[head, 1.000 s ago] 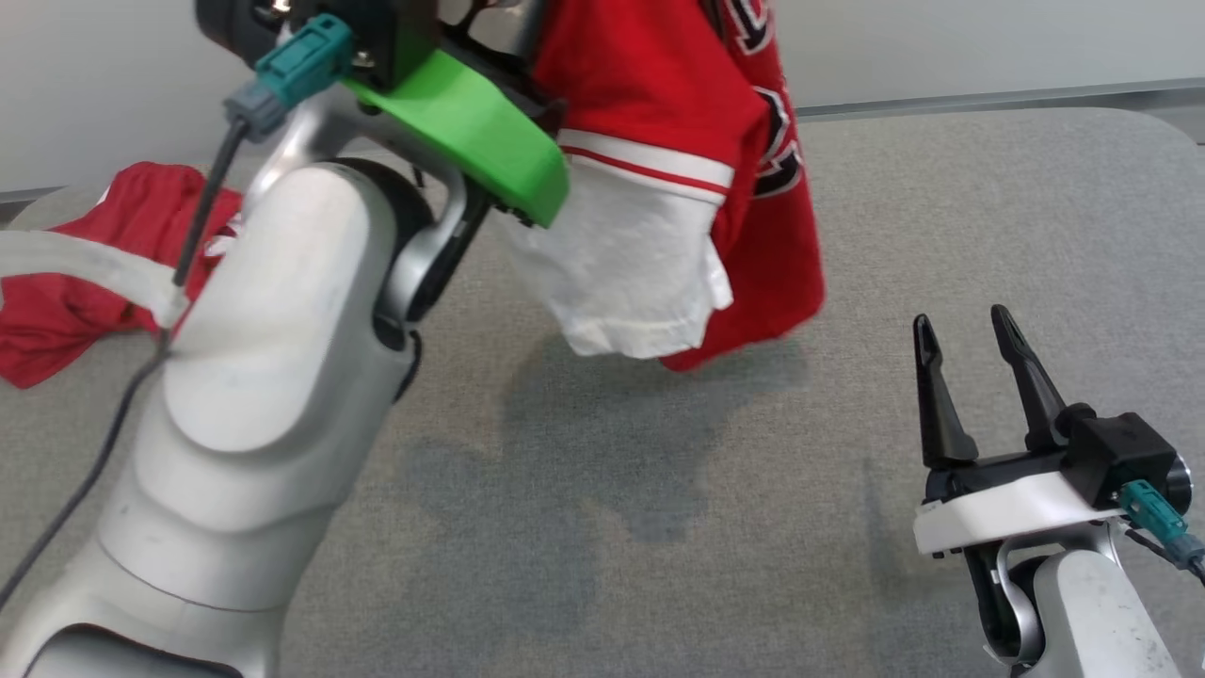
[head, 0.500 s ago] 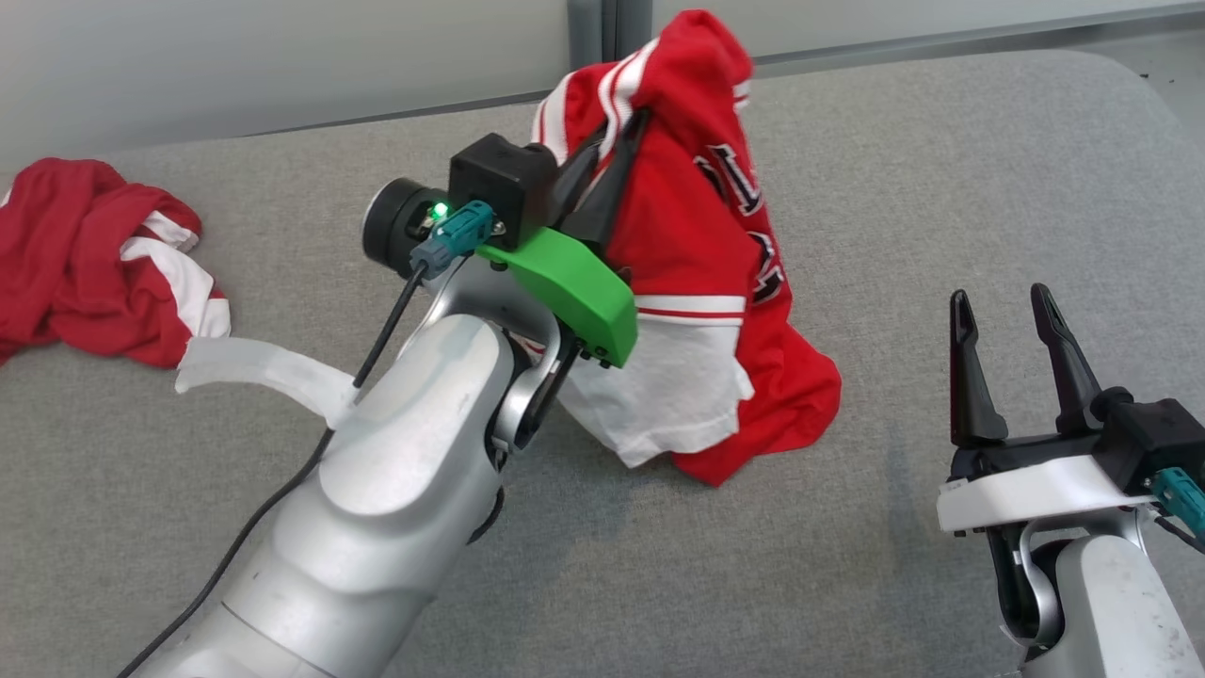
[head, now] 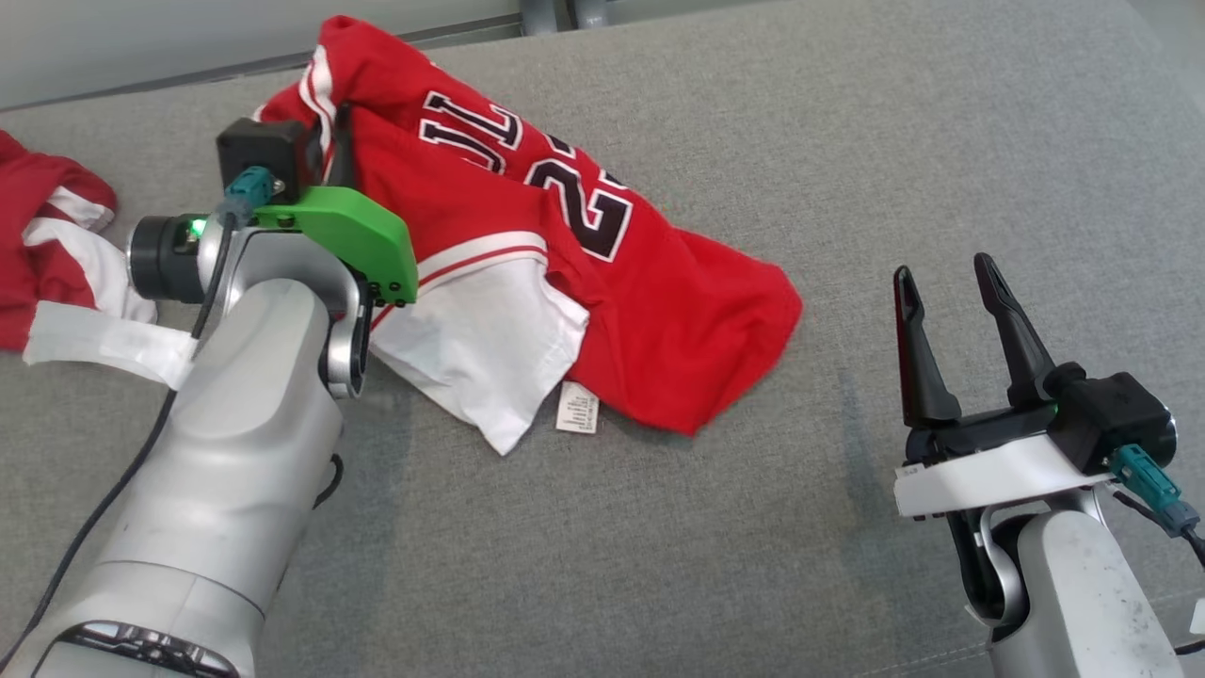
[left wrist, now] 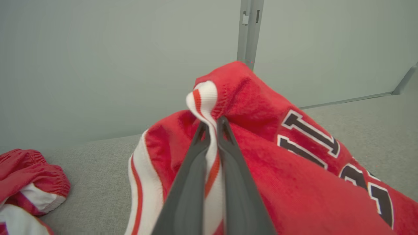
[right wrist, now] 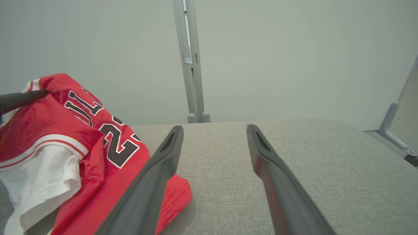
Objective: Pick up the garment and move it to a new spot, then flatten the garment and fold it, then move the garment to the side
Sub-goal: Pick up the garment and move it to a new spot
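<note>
The garment point(head: 678, 320) is soft knit cloth; the counter point(head: 659, 546) wears rough grey woven fabric; the left tool point(left wrist: 212, 124) is matt dark plastic, its forearm point(head: 245, 424) smooth, faintly glossy

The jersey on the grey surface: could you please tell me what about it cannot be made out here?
- Lettering on the jersey: head view, folds hide part of it.
- Print on the care label: head view, too small to read.
- Part of the striped trim: left wrist view, pinched inside the shut left pincer.
- The jersey's near-left part: head view, covered by the left arm.
</note>
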You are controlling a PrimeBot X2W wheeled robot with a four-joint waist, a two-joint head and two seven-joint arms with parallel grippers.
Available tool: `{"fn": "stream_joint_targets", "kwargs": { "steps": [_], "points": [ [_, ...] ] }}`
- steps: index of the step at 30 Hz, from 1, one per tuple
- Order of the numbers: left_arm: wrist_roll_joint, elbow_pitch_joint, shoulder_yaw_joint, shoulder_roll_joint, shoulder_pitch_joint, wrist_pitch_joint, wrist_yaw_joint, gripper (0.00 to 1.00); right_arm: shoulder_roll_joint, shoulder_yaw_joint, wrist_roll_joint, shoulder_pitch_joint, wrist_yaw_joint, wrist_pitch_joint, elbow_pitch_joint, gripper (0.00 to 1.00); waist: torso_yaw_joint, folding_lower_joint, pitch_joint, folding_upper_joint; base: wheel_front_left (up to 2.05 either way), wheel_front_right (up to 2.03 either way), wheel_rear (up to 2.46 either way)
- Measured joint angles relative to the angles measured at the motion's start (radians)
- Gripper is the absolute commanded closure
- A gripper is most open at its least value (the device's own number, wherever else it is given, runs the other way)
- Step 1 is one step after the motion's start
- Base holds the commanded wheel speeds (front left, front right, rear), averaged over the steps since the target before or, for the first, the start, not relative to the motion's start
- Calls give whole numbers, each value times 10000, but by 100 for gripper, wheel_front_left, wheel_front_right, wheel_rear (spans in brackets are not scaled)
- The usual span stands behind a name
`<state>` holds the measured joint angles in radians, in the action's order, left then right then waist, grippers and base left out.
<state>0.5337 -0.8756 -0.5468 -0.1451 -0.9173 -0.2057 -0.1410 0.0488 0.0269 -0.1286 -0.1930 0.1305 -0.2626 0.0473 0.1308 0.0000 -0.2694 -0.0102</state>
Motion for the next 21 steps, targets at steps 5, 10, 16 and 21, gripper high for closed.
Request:
{"fn": "stream_joint_targets", "kwargs": {
  "steps": [5, 10, 16, 21],
  "points": [
    [77, -991, 169, -63, -535, -242, -4, 100, 2, 199, -15, -163, 0, 0, -13, 0, 203, 0, -372, 0, 0, 0, 0],
    [84, -1983, 201, -157, -897, -301, 115, 50, 0, 290, -19, -259, 0, 0, -19, 0, 411, 0, -602, 0, 0, 0, 0],
    [309, -2652, 368, -148, -968, -424, 368, 0, 0, 217, 17, -296, 0, 0, 12, 0, 360, 0, -644, 0, 0, 0, 0],
    [449, -2748, 548, -169, -966, -522, 681, 0, -2, 136, 111, -296, 0, 0, 56, 0, 70, 0, -482, 0, 0, 0, 0]
  ]
}}
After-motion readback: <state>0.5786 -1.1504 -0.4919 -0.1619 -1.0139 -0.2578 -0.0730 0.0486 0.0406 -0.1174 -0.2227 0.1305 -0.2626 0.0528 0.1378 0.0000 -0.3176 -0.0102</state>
